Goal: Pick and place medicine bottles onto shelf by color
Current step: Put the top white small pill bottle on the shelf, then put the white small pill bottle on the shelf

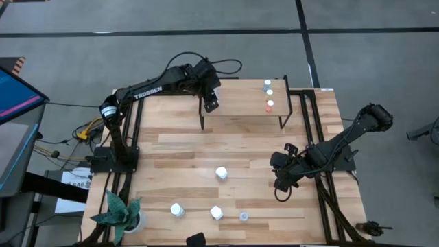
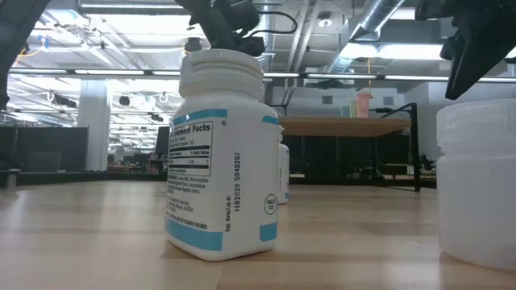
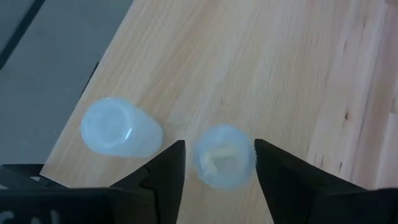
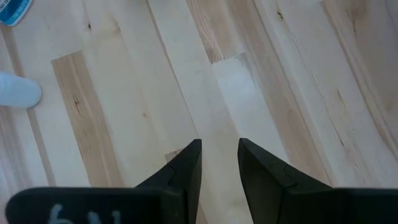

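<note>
Two pale-blue-capped bottles stand on the left end of the shelf (image 1: 243, 103). One of them (image 3: 224, 155) sits between the parted fingers of the left gripper (image 3: 219, 171), which stand just clear of it on both sides; the other (image 3: 118, 127) is beside it near the shelf's corner. At the right end, three small bottles (image 1: 268, 95) stand in a row, the orange-bodied one nearest the front.

On the table (image 1: 185, 147) three larger white bottles (image 1: 221, 173) and one small one (image 1: 243, 216) are not yet placed, so the job looks about half done.

The right gripper (image 4: 219, 155) hovers over bare wood on the table's right side, fingers slightly apart, holding nothing.

The nearest bottle's label (image 2: 211, 165) reads "Facts" and, I think, "FEB2029 5040202"; the left arm (image 1: 147, 92) carries "TROSSEN".
</note>
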Robot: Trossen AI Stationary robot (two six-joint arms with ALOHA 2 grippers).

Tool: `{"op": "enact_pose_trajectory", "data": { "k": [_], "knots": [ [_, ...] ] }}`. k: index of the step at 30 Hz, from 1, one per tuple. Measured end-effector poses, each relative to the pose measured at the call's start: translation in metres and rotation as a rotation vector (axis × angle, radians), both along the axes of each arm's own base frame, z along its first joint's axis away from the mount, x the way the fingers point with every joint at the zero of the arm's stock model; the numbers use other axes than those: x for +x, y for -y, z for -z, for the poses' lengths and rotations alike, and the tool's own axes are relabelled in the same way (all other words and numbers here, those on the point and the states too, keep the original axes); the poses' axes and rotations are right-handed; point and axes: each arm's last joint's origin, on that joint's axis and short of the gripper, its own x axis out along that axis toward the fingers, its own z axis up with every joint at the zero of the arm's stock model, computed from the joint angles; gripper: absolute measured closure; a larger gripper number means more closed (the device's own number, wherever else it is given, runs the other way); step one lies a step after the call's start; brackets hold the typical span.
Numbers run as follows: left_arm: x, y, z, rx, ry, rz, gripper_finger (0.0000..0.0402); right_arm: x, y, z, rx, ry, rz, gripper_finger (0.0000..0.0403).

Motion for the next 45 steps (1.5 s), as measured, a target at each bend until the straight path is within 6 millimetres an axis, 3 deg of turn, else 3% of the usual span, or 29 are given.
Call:
{"op": "enact_pose_trajectory", "data": {
  "k": [13,21,28,38,45],
  "knots": [
    [0.001,-0.001,-0.005,0.03,0.017,-0.026,0.0214,0.0,0.0,0.0,0.001,0.0,0.0,0.0276],
    [0.009,0.012,-0.047,0.095,0.136,0.015,0.0214,0.0,0.0,0.0,0.001,0.0,0.0,0.0276],
    [0.015,0.05,-0.074,0.093,0.15,0.11,0.0214,0.0,0.0,0.0,0.01,0.002,0.018,0.0276],
    [0.014,0.114,-0.063,-0.016,-0.071,0.23,0.0214,0.0,0.0,0.0,0.018,0.004,0.032,0.0276],
    [0.018,0.161,-0.061,-0.042,-0.095,0.322,0.0214,0.0,0.0,0.0,0.021,0.005,0.039,0.0276]
  ]
}}
